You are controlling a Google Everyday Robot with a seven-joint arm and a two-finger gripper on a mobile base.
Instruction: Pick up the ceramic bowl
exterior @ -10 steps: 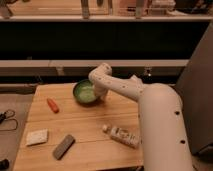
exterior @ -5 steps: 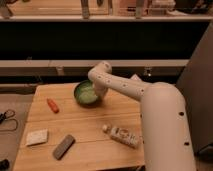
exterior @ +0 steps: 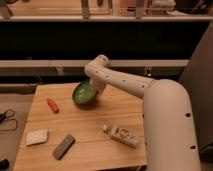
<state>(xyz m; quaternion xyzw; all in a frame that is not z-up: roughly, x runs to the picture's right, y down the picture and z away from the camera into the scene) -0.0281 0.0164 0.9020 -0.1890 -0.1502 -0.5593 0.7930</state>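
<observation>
Gripping the far right rim of the ceramic bowl (exterior: 84,93), the pincer (exterior: 96,88) is closed as tight as it goes, its tips hidden behind the arm's wrist where that dips into the bowl's edge. The bowl hangs tilted, its pale inside turned toward the camera and its left side lower than the held side, which suggests it is partly or wholly off the table (exterior: 90,135); whether its base touches the wood cannot be told. By that reading the grasp is made and the lift is under way, with only a clean raise clear of the table left to do.

Left of the pincer and a little nearer lies an orange carrot-like thing (exterior: 52,105). Nearer the camera and to the right lies a bottle (exterior: 121,135) on its side. Well to the near left sit a dark flat bar (exterior: 64,146) and a pale sponge-like block (exterior: 37,137).
</observation>
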